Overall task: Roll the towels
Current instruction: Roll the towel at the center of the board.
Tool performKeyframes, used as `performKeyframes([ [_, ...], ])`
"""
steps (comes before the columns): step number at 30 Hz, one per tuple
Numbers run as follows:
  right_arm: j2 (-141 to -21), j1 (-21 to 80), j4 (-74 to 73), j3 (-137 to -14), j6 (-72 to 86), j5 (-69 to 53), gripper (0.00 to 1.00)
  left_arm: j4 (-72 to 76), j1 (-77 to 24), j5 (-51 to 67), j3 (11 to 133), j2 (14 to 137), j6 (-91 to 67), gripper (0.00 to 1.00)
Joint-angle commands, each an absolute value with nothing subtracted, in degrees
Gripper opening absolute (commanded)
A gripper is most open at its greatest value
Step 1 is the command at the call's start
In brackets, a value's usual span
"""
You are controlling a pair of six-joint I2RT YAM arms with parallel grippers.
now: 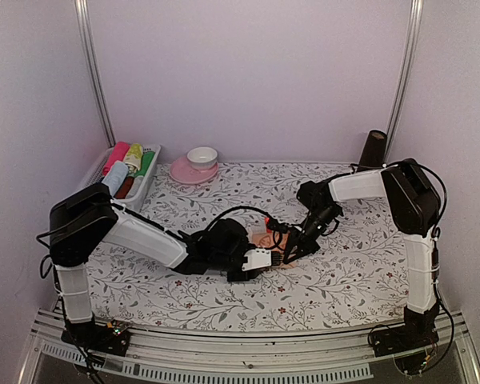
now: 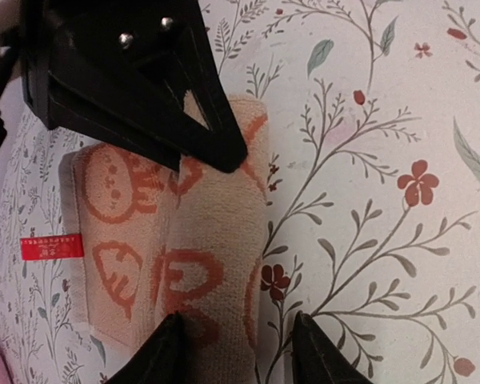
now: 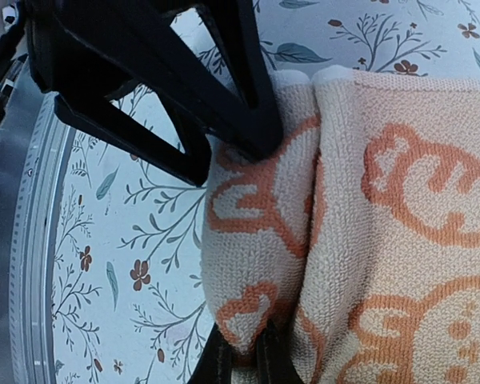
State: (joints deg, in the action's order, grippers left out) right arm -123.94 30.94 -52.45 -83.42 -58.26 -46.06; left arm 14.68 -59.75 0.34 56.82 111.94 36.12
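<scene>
Right jaws pinched the peach towel (image 3: 400, 184) at its first turn, left jaws spread astride it; we judged rolling barely begun.

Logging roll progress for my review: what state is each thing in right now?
peach towel: partly rolled, one end flat
left gripper: open, straddling the roll
right gripper: shut on the peach towel
pale blue towel: rolled, in the basket
bowl: upright on the plate
</scene>
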Motion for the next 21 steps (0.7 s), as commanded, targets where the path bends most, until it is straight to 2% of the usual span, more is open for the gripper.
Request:
performKeyframes([
  [1,-126.4,30.7,-55.3,-83.9,-58.6,-44.5,0.04,13.4,-60.3,-2.5,58.4,115.5,36.8,0.45],
  [6,-126.5,30.7,-56.7,-84.4,-59.6,-45.3,0.04,12.2,-60.3,-5.1,59.1,117.1,36.7,0.37],
  [11,-125.3,30.3,-57.2,-84.7,-60.4,-45.3,0.06,9.2,-60.1,-5.6,60.4,118.2,36.0,0.13],
  [15,-120.9,28.9,-55.7,-83.6,-61.4,-45.4,0.17,4.9,-59.8,-3.8,61.8,118.4,34.0,0.0],
  [21,-107.9,27.2,-44.2,-73.6,-63.2,-42.2,0.38,-4.4,-58.2,3.4,66.5,118.5,28.5,0.0],
])
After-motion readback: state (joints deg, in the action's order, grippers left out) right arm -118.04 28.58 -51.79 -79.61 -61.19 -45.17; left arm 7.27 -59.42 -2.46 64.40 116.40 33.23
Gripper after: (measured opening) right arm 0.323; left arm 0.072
